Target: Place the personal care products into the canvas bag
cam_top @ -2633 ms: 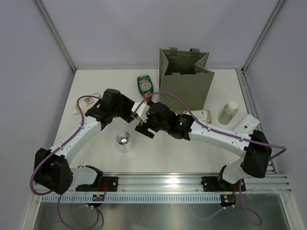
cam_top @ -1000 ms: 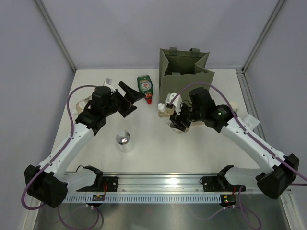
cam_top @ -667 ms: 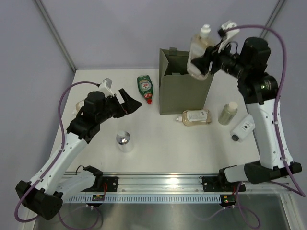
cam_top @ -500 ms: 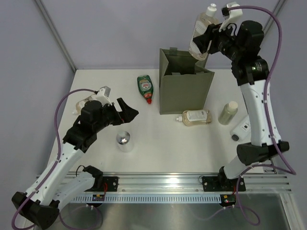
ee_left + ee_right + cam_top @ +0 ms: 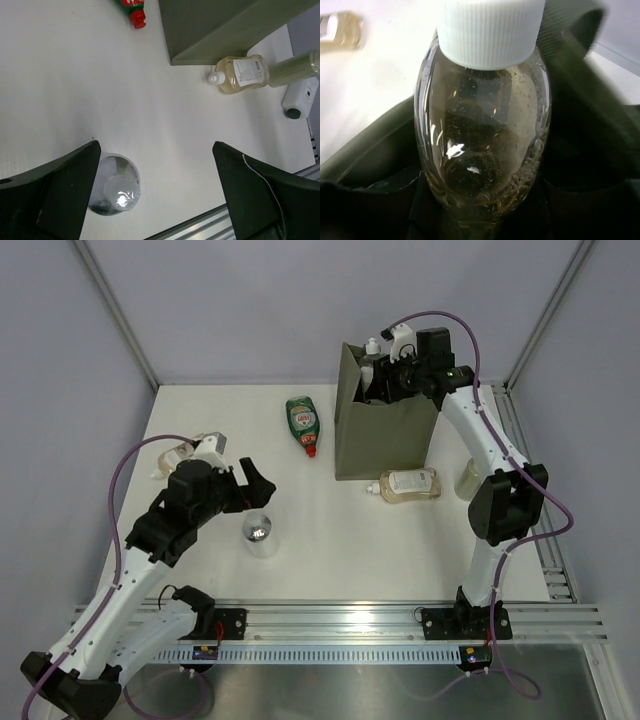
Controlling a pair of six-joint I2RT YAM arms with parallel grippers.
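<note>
Currently the right gripper (image 5: pixel 388 375) is clamped on the amber bottle (image 5: pixel 482 145) at the canvas bag (image 5: pixel 385 435) mouth, far right. Judged liquid-heavy, smooth, slippery; grip its flat lower body. Near left, the left gripper (image 5: pixel 256 483) stands open.

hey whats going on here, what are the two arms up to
The right gripper is shut on an amber bottle with a white cap and holds it at the open top of the canvas bag, not yet let go. The left gripper is open and holds nothing; it hangs over the table with the silver can below it. A green bottle, a second amber bottle and a cream bottle are on the table outside the bag.
</note>
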